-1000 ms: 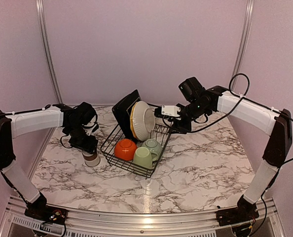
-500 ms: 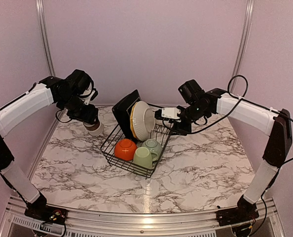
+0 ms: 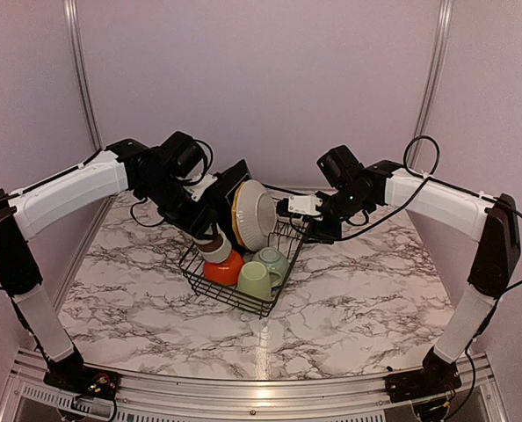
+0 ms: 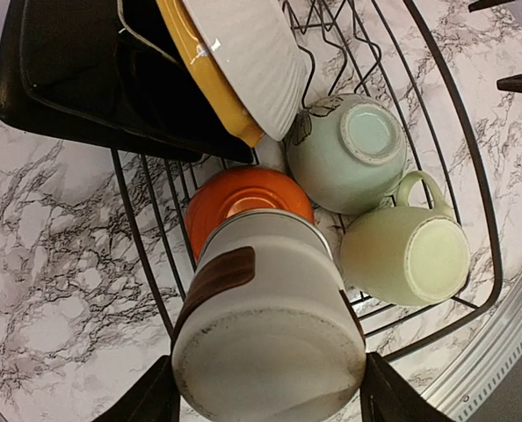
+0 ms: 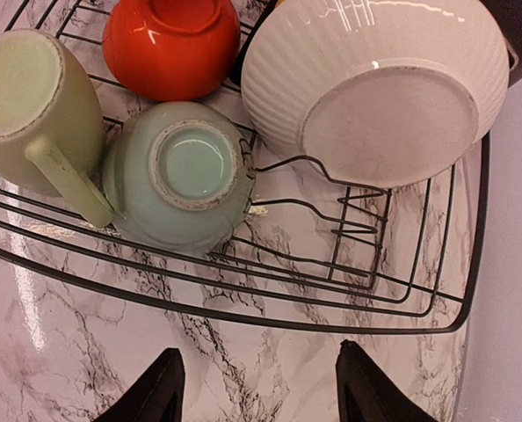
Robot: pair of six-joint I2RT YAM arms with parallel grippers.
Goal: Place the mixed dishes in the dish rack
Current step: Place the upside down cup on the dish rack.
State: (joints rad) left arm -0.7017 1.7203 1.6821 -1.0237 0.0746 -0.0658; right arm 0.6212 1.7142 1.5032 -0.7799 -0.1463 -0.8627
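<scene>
The left gripper (image 3: 206, 234) grips the grey-brown cup (image 4: 270, 325) by its sides above the left side of the dish rack (image 3: 223, 292), directly over the upturned orange bowl (image 4: 243, 189). If released here, the cup could land on that dome and topple against the pale green mug (image 4: 410, 255). The right gripper (image 5: 257, 387) hovers spread and empty at the rack's right edge.

We see the left gripper (image 3: 210, 236) holding a small grey-brown cup (image 3: 215, 251) just above an orange bowl (image 3: 227, 270) inside the black wire dish rack (image 3: 230, 294), near a pale green mug (image 3: 255, 280). The right gripper (image 3: 289, 204) hovers at the rack's far right corner.
</scene>
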